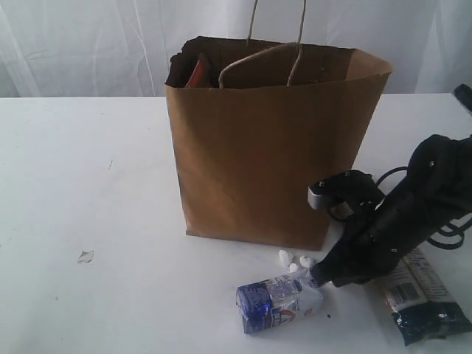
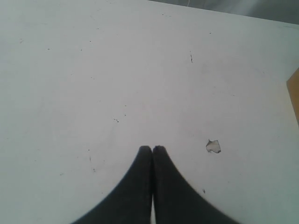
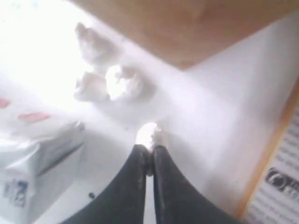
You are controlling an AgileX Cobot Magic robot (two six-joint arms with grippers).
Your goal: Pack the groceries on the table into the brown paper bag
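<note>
Left claw (image 2: 152, 148): pressed together, empty, over desk (image 2: 93, 70) | right claw (image 3: 150, 149): pinched on white crumb (image 3: 148, 134) (beside small blue-white carton (image 1: 279, 301))

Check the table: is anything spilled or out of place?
Yes. White crumbs lie scattered between the brown paper bag and the blue-white carton, which lies tipped on its side. The right pincer pinches another.

Small white crumbs (image 1: 285, 257) are clustered together. A pale fleck (image 1: 86, 257), possibly a chip, is seen well apart from them.
</note>
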